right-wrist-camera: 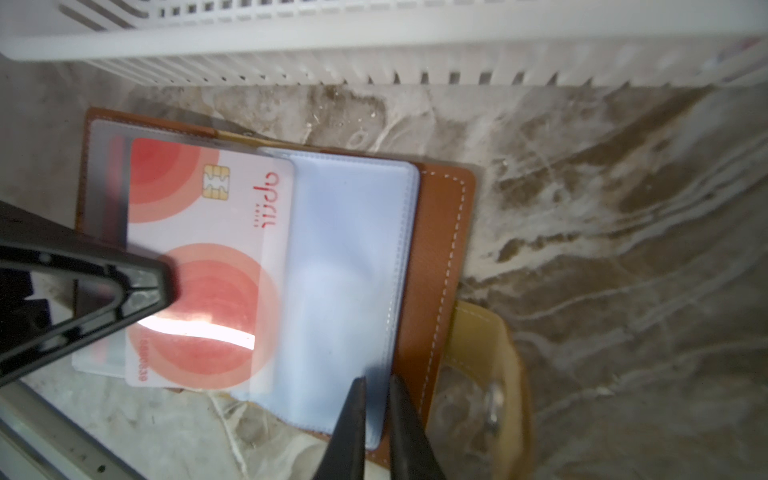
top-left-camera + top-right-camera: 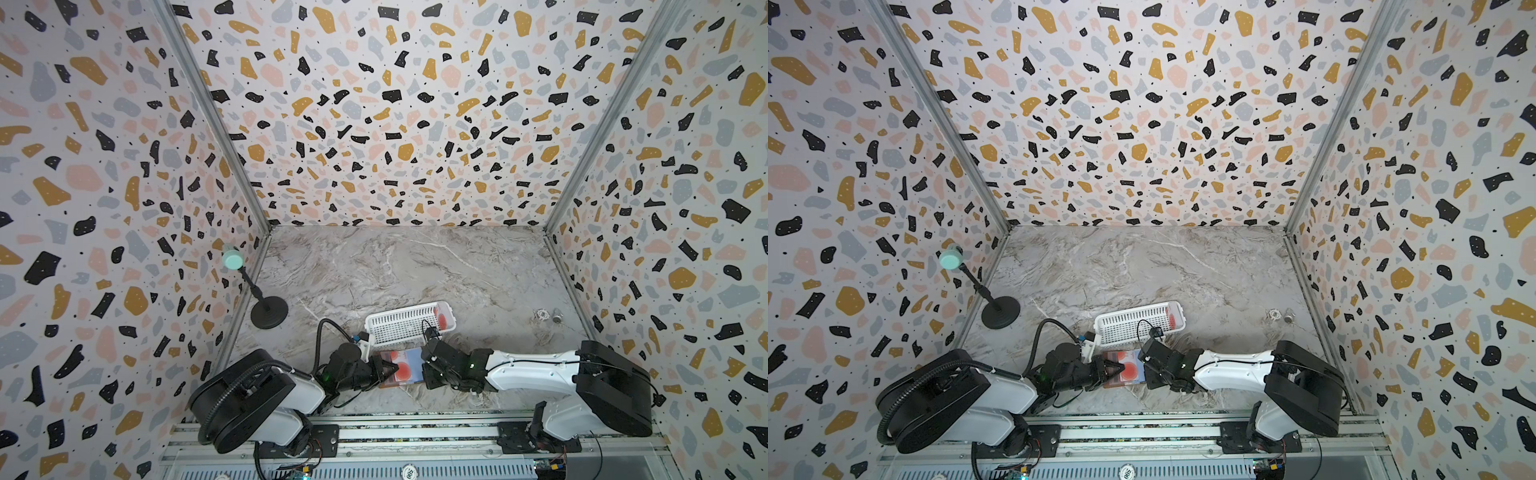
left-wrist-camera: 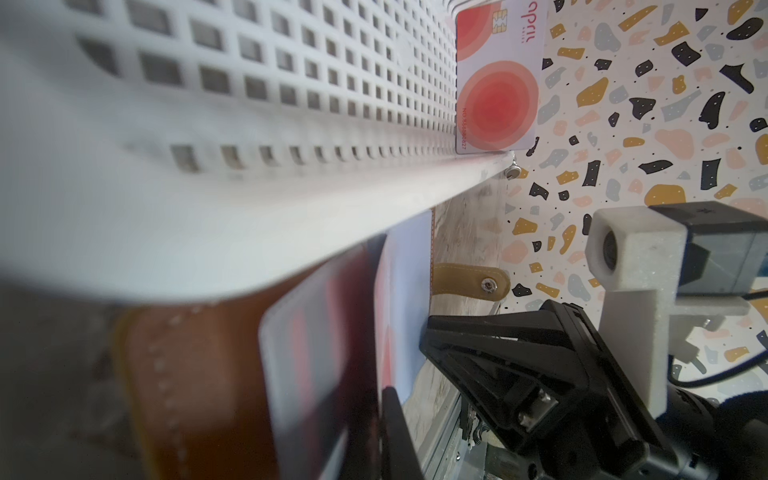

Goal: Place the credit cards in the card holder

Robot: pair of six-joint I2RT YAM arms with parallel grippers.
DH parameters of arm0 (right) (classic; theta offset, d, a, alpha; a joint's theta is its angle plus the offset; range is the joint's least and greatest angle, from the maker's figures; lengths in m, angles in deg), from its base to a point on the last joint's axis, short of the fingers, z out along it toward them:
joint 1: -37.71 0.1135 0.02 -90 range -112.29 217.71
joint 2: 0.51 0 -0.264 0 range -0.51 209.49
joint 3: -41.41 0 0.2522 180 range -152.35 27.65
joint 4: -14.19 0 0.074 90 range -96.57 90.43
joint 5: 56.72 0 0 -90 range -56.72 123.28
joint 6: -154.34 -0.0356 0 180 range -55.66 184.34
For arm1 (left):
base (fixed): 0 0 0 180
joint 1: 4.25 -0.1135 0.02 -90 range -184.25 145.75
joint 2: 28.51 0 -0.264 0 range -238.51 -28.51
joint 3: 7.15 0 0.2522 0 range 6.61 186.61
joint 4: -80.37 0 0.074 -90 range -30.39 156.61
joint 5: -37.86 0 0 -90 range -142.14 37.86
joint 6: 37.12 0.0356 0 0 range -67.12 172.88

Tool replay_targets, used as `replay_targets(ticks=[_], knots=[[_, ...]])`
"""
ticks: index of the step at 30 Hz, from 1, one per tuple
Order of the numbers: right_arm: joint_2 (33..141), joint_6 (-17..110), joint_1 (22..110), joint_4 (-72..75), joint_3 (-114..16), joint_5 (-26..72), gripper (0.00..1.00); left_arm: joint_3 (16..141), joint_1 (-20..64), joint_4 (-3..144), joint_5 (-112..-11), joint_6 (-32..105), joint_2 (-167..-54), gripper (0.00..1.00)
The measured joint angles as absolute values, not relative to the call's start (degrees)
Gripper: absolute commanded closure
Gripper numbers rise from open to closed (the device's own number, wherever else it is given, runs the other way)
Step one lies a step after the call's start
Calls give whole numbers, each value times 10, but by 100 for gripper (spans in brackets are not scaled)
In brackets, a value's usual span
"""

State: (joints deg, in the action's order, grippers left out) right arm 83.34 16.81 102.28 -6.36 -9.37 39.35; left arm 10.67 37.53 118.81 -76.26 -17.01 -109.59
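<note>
Credit card [image 1: 208,208] partly sleeved at your closed left gripper [image 1: 166,282]; right gripper [image 1: 378,407] narrow, seemingly pinching card holder [image 1: 440,249]; another card [image 3: 494,83] waits in basket [image 3: 291,83].

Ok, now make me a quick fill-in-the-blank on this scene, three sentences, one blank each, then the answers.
1. One credit card stands in the white basket, at its ____ end in both top views.
2. The right gripper pinches the plastic sleeves of the card holder, which lies ____ on the table.
3. The left gripper, jaws shut, presses a second card on its big ____ blob.
Missing words: right; open; red.
</note>
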Motion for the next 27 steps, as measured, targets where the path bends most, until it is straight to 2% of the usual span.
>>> replay_targets(ticks=[27], knots=[[835,166,1023,-52,-90,394,87,133,399,1132,-739,-172,-1088,91]])
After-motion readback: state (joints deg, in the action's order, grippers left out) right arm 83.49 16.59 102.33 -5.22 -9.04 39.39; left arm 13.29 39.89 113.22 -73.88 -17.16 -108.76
